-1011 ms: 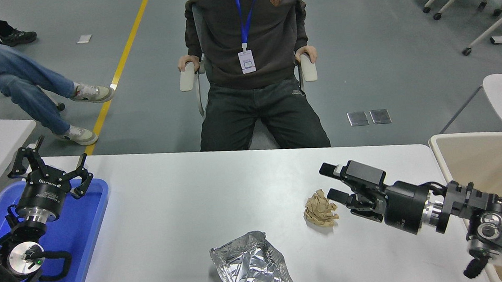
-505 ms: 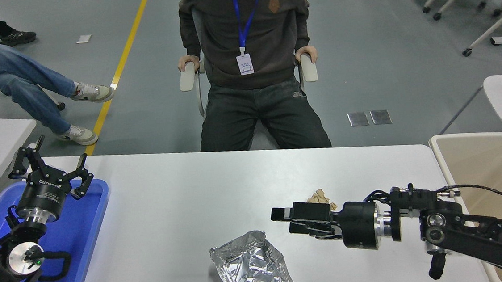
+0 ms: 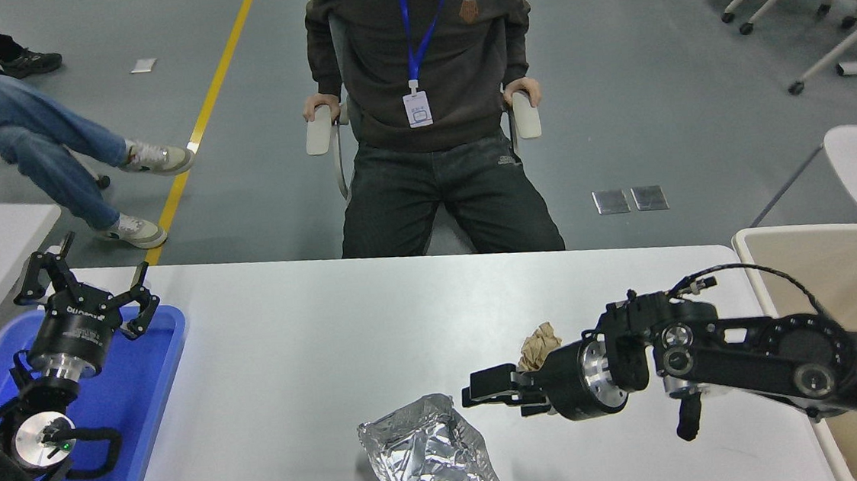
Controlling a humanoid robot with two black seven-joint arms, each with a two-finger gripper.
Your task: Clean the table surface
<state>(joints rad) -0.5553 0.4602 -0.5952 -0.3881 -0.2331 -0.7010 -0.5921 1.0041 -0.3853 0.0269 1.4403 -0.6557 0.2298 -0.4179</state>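
Table surface (image 3: pixel 294 373) filled lower middle of frame. Right gripper (image 3: pixel 486 389) reached in from right edge, low over table just above-right of crumpled foil bag (image 3: pixel 431 462); fingers' state couldn't tell. Brown paper wad (image 3: pixel 538 345) partly hidden behind wrist. Left gripper (image 3: pixel 85 298) parked lower left over blue tray (image 3: pixel 143 400), fingers spread, holding nothing. Beige bin (image 3: pixel 844 269) at right edge.

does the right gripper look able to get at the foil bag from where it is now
Probably yes. The right gripper hangs just right of the foil bag's open top, with only bare table surface between them.
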